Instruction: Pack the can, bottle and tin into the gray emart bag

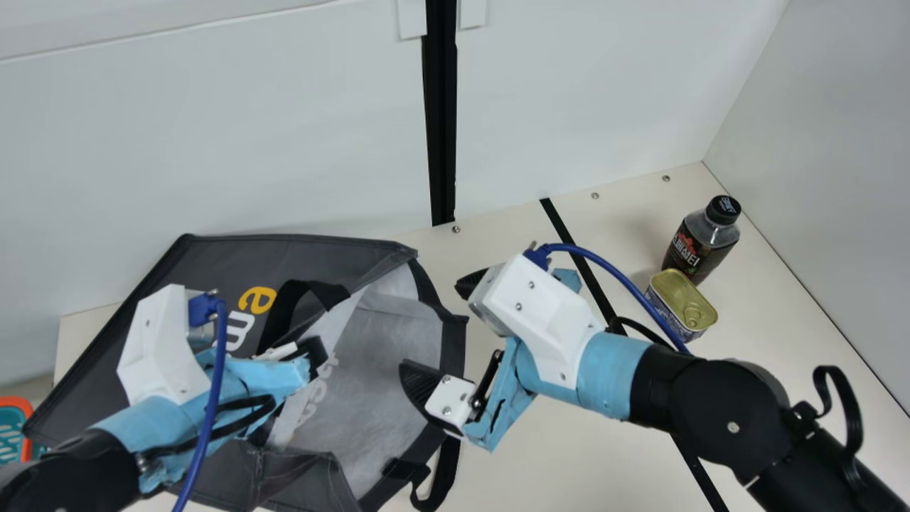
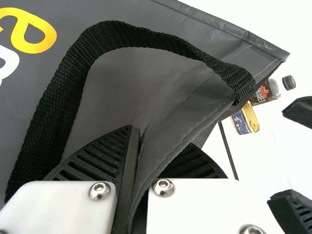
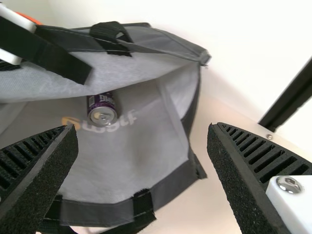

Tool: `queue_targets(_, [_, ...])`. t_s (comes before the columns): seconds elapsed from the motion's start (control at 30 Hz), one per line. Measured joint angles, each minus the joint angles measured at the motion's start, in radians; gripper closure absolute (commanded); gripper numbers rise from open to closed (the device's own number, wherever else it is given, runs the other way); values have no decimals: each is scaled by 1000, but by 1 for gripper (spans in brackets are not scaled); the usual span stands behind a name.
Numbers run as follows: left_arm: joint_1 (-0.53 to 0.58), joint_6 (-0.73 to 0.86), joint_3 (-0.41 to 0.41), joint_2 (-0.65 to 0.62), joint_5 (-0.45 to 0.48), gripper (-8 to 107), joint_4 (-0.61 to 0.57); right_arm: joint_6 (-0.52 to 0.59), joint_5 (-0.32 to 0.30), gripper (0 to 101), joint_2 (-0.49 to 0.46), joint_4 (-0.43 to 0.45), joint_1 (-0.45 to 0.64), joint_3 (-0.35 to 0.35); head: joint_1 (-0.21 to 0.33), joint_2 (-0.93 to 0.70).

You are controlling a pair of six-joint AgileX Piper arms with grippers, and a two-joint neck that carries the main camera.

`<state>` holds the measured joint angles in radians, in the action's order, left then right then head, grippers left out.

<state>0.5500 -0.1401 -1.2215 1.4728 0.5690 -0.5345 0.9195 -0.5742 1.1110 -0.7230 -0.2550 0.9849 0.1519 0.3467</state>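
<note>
In the main view my left gripper point(image 1: 302, 355) is at the gray emart bag's rim; in the left wrist view the left gripper point(image 2: 137, 165) is shut on the edge of the bag point(image 2: 170, 92), beside its black handle. My right gripper point(image 1: 426, 334) stands open at the mouth of the bag point(image 1: 398, 341), and in the right wrist view nothing is between the fingers of the right gripper point(image 3: 141, 141). Inside the bag point(image 3: 131, 161) lies a purple can point(image 3: 102, 108). The dark bottle point(image 1: 700, 242) stands upright at the right, with the gold-lidded tin point(image 1: 681, 302) close by it.
A black strip point(image 1: 558, 220) crosses the table point(image 1: 590, 441) between bag and bottle. White walls point(image 1: 604, 85) stand behind and at the right. An orange and teal basket point(image 1: 27, 412) is at the far left edge. A loose strap point(image 1: 437, 483) hangs off the bag's near rim.
</note>
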Motion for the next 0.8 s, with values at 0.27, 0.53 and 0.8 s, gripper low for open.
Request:
queue_targets(0.27, [0,0,0,0,0,89,0,-96,2,10,-45,112,9,-1,0,2])
queue_targets(0.53, [0,0,0,0,0,89,0,-189,-9,10,-93,223,25,-3,0,2])
queue_targets(0.8, [0,0,0,0,0,89,0,-260,-50,10,-142,317,40,2,0,2])
